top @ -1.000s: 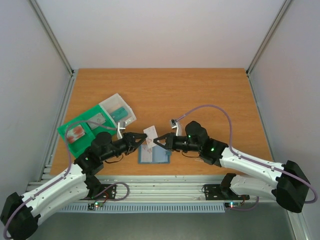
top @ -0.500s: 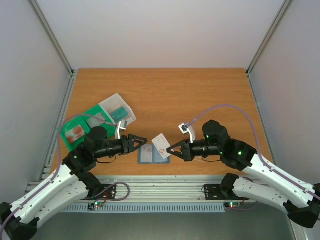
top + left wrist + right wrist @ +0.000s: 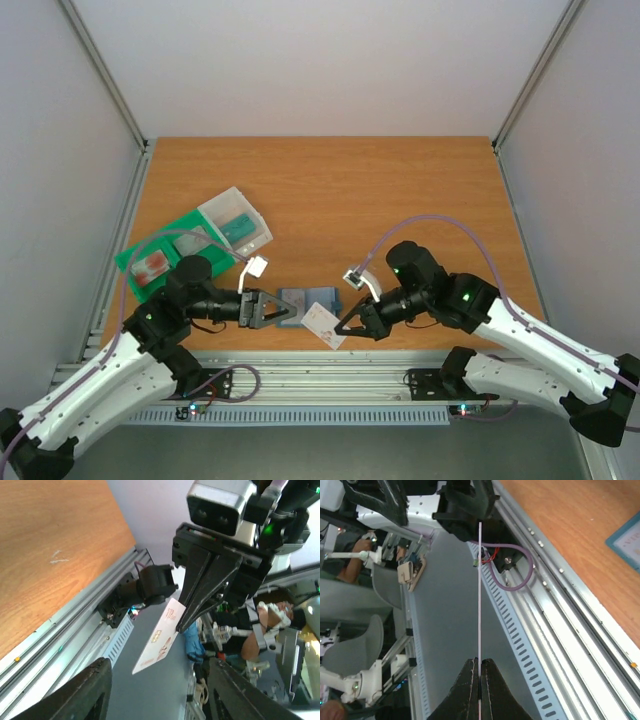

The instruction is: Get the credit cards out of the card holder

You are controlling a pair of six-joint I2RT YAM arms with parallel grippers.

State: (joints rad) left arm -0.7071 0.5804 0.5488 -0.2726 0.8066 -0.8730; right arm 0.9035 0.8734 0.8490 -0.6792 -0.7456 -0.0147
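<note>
The slate-blue card holder (image 3: 308, 298) lies on the table near its front edge; one corner shows in the right wrist view (image 3: 626, 536). My right gripper (image 3: 345, 324) is shut on a whitish credit card (image 3: 323, 326) and holds it tilted over the table near its front edge. The card shows edge-on in the right wrist view (image 3: 479, 590), pinched at the fingertips (image 3: 480, 676), and face-on with red print in the left wrist view (image 3: 161, 639). My left gripper (image 3: 283, 309) is open and empty at the holder's left edge, its jaws wide apart (image 3: 165, 700). Another card can be made out in the holder.
A green tray (image 3: 150, 262) with a clear box (image 3: 237, 222) stands at the left behind my left arm. The aluminium front rail (image 3: 330, 370) runs just in front of the card. The left arm's base and purple cable (image 3: 505, 570) sit beyond the card's far end.
My right gripper has carried the card from above the holder towards the front edge and slightly higher. My left gripper let go of the card and has moved to the holder's left edge.
</note>
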